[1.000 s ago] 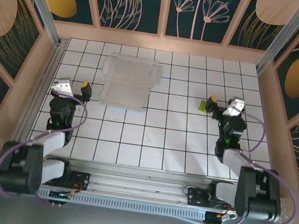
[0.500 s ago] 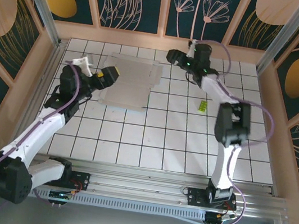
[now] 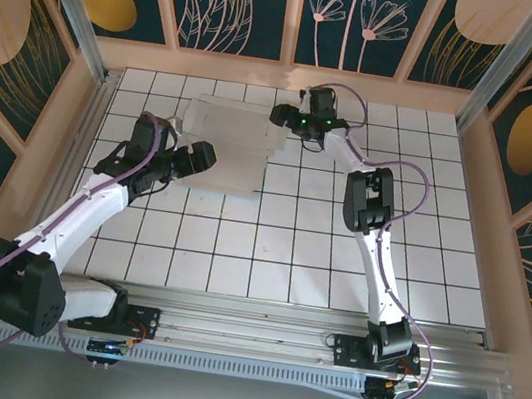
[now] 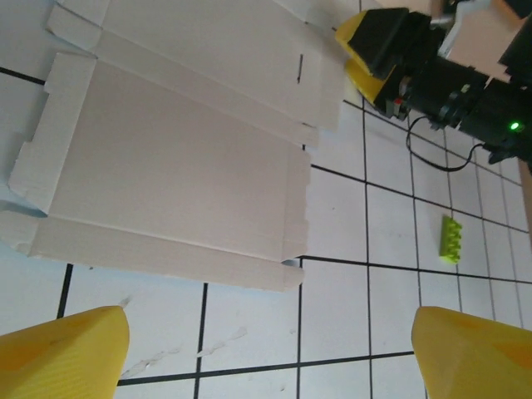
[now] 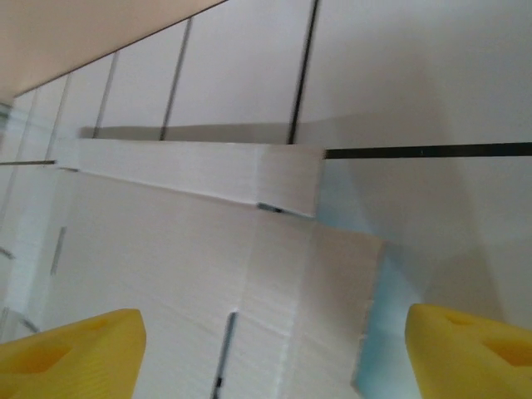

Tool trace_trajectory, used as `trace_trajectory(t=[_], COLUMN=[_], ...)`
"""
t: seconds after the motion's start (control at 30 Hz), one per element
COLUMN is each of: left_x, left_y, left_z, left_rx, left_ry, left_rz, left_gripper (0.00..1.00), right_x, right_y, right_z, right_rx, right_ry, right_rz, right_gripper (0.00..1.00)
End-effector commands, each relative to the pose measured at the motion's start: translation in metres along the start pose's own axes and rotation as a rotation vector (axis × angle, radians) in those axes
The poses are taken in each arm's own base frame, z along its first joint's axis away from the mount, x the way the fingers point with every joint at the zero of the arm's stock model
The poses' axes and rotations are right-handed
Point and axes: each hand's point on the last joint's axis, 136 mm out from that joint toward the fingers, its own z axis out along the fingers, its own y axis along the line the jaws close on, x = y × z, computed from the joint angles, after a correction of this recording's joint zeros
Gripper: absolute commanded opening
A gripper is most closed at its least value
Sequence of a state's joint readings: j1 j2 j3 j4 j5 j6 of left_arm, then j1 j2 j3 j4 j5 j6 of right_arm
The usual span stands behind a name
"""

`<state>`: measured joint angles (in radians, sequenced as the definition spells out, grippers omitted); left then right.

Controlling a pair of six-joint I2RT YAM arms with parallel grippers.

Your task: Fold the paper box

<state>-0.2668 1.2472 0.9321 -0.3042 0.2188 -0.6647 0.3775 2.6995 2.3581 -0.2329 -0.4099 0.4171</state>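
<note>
The paper box (image 3: 230, 141) lies flat and unfolded on the tiled table, white side up, at the back left of centre. My left gripper (image 3: 201, 157) hovers at its near left edge, open. In the left wrist view the sheet (image 4: 179, 158) spreads ahead of the yellow fingertips (image 4: 62, 353), and nothing is between them around the left gripper (image 4: 266, 357). My right gripper (image 3: 281, 115) is at the sheet's far right corner, open. In the right wrist view the right gripper (image 5: 270, 357) straddles a creased flap (image 5: 208, 283), whose right edge casts a bluish tint.
A tiny green scrap (image 4: 450, 239) lies on the tiles right of the sheet. The right gripper's black and yellow head (image 4: 378, 46) shows in the left wrist view. Low wooden walls (image 3: 285, 76) border the table, and a metal rail (image 3: 248, 313) runs along the front.
Both arms have left their folded rest near the front and reached to the sheet. The left went to its near left edge, the right swung across to its far right corner.
</note>
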Motion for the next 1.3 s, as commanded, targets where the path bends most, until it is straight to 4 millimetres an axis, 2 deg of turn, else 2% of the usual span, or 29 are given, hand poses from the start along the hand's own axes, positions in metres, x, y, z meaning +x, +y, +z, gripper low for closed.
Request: trace_trajectory(t=[0.0, 0.1, 0.23, 0.3, 0.37, 0.47, 0.6, 0.63, 0.67, 0.8, 0.87, 1.0, 1.13, 1.27], left_x=[-0.003, -0.004, -0.01, -0.009, -0.017, -0.026, -0.057, -0.066, -0.073, -0.103, -0.117, -0.138, -0.125, -0.112], left_y=[0.004, 0.007, 0.004, 0.008, 0.003, 0.006, 0.009, 0.008, 0.006, -0.012, -0.022, -0.055, -0.093, -0.113], left_z=[-0.001, 0.001, 0.0, 0.001, -0.004, -0.008, -0.019, -0.022, -0.024, -0.033, -0.035, -0.035, -0.034, -0.02], left_rx=[-0.041, -0.053, -0.041, -0.061, -0.062, -0.059, -0.034, -0.035, -0.036, -0.008, 0.004, 0.095, 0.305, 0.478], left_ry=[0.008, 0.002, -0.022, -0.02, -0.038, -0.047, -0.094, -0.113, -0.13, -0.21, -0.244, -0.302, -0.334, -0.288], left_rz=[0.015, 0.004, 0.002, -0.001, 0.001, -0.014, -0.015, 0.003, 0.024, 0.152, 0.25, 0.548, 0.927, 1.141], left_gripper=[0.89, 0.9, 0.91, 0.91, 0.92, 0.91, 0.91, 0.91, 0.92, 0.94, 0.95, 0.92, 0.87, 0.89], right_x=[0.035, 0.05, 0.055, 0.054, 0.051, 0.04, 0.026, 0.021, 0.017, -0.002, -0.011, -0.026, -0.032, -0.026], right_y=[0.004, -0.003, 0.005, 0.007, 0.006, 0.009, 0.021, 0.025, 0.03, 0.048, 0.056, 0.069, 0.086, 0.099], right_z=[0.014, 0.016, 0.017, 0.017, 0.016, 0.01, -0.006, -0.012, -0.017, -0.049, -0.072, -0.119, -0.171, -0.209], right_rx=[-0.031, 0.014, -0.013, -0.014, -0.005, -0.002, -0.014, -0.02, -0.029, -0.016, -0.005, -0.009, -0.019, -0.027], right_ry=[0.095, 0.136, 0.153, 0.149, 0.139, 0.116, 0.096, 0.089, 0.082, 0.034, -0.006, -0.108, -0.208, -0.292], right_rz=[0.046, 0.061, 0.055, 0.043, 0.038, 0.006, -0.068, -0.091, -0.115, -0.232, -0.3, -0.436, -0.602, -0.756], right_gripper=[0.81, 0.8, 0.7, 0.6, 0.5, 0.29, 0.04, 0.0, 0.0, 0.0, 0.0, 0.0, 0.0, 0.0])
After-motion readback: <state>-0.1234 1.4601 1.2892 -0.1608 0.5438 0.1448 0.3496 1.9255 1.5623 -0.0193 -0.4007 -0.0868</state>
